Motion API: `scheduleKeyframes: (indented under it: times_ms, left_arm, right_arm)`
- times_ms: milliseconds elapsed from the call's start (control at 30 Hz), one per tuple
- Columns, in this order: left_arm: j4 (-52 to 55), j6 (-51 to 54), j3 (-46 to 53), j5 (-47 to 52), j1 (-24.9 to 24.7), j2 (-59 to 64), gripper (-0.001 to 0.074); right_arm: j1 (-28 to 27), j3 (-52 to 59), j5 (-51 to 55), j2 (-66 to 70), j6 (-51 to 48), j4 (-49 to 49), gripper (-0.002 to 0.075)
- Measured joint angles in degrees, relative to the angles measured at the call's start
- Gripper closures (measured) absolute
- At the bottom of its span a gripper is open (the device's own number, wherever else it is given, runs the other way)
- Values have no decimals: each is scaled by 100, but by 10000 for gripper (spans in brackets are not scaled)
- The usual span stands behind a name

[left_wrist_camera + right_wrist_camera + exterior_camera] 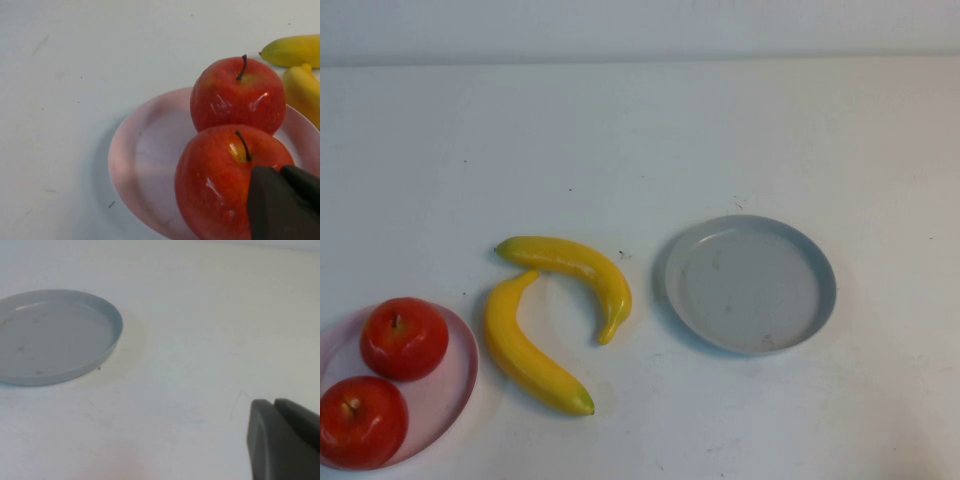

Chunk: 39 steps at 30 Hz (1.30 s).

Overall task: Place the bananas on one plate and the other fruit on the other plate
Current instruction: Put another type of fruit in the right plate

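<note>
Two yellow bananas lie on the white table between the plates, one (575, 265) further back and one (525, 350) nearer. Two red apples (404, 338) (360, 420) sit on the pale pink plate (455, 385) at the front left. The grey-blue plate (750, 285) at the right holds nothing. Neither gripper shows in the high view. In the left wrist view my left gripper (280, 170) is shut and empty, just above the nearer apple (215, 180) on the pink plate (145, 155). My right gripper (274, 402) is shut and empty over bare table, apart from the grey-blue plate (50, 335).
The white table runs to a pale back wall (640, 30). The left wrist view also shows the second apple (235, 95) and the ends of both bananas (295, 50) (302, 92) beyond the pink plate.
</note>
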Motion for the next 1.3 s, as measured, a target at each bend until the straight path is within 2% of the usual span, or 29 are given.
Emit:
scheduleKeyframes:
  times_ms: [100,333,433,633,800,933,1167,1300]
  left_arm:
    - [0,0,0,0,0,0,731]
    - [0,0,0,0,0,0,731]
    - [0,10,0,0,0,0,731]
    - [0,10,0,0,0,0,731]
    - [0,19,0,0,0,0,731]
    - [-30,19,0,0,0,0,731]
    - [-30,19,0,0,0,0,731]
    - [-30,19,0,0,0,0,731]
  right_arm:
    - [0,0,-388,0,0,342,743]
    - [0,0,-1846,0,0,2182,743]
    - [0,-12,-1912,0,0,2970,743]
    - [0,-1042,-398,556,0,3472,743]
    - [0,-2370,1567,1965,-121,3006,743]
    - [0,-3202,2631,3106,-888,2717,743]
    - [14,-4154,3273,4956,-2072,2791,743]
    - [506,-4607,3225,5800,-2302,2727,743]
